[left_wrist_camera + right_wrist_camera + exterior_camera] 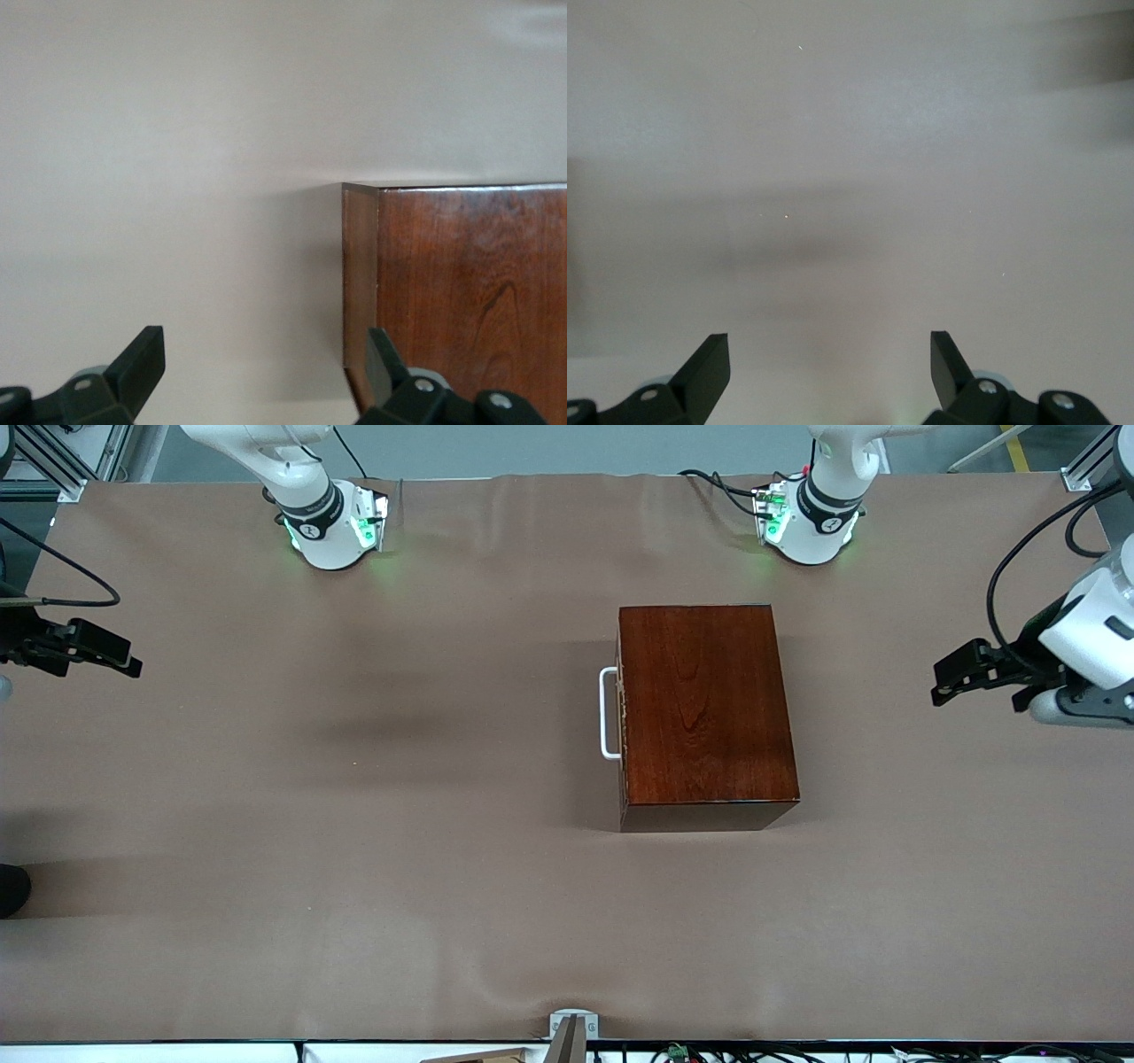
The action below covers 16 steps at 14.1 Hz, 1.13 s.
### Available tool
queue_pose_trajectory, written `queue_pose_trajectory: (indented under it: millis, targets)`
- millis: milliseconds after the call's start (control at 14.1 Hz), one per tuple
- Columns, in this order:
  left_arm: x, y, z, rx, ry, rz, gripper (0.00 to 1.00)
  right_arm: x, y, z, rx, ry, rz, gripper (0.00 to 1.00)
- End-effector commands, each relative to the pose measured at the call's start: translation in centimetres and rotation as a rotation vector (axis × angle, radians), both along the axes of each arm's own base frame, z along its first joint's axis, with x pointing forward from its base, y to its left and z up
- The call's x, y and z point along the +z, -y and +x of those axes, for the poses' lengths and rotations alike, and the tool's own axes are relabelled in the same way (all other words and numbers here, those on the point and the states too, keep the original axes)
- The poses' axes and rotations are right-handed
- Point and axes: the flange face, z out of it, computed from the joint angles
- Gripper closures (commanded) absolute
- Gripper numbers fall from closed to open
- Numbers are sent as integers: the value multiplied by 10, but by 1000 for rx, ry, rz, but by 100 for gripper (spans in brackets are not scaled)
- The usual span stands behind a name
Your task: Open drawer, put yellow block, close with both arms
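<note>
The glossy reddish-brown wooden box (704, 708) is sitting with its drawer (620, 713) closed and the white bar handle (608, 713) facing the right arm's end. The left gripper (948, 682) and the right gripper (120, 657) are both hanging over bare brown table (354, 868), fingers released and grasping nothing.

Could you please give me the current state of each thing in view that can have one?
drawer: shut, handle sticking out from the box front.
wooden box: upright on the table, nothing on top.
left gripper: open, empty, over the table beside the box.
right gripper: open, empty, over bare table at the right arm's end.

one wooden box (704, 704), two grippers
</note>
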Motion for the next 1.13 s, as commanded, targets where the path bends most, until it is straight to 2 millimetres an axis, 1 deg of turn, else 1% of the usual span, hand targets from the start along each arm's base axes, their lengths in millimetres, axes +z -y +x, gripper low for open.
queue_pose_trajectory:
  millis: [0, 212, 283, 424, 495, 777, 919, 1060]
  targets:
    - [0, 4, -17, 100, -25, 2, 0, 3, -2, 0, 9, -4, -6, 0]
    - [-2, 3, -16, 85, -29, 3, 0, 5, -2, -2, 5, -8, 1, 0]
    - [-2, 2, -16, 51, -28, 3, 0, 4, -2, -3, 5, -14, 3, 0]
    - [-2, -8, -16, -7, -25, 5, 0, 1, -6, -4, 8, -39, 4, 0]
    - [-1, -13, -15, -31, -21, 7, 0, 1, -4, -4, 5, -36, 4, 0]
    - [-2, -13, -16, -52, -23, 7, 0, 1, -4, -4, 4, -31, 3, 0]
    - [-2, -13, -20, -53, -25, 10, 0, 2, -5, -4, 6, -30, 5, 0]
    - [-3, -13, -18, -53, -25, 9, 0, 1, -7, -3, 9, -31, 5, 0]
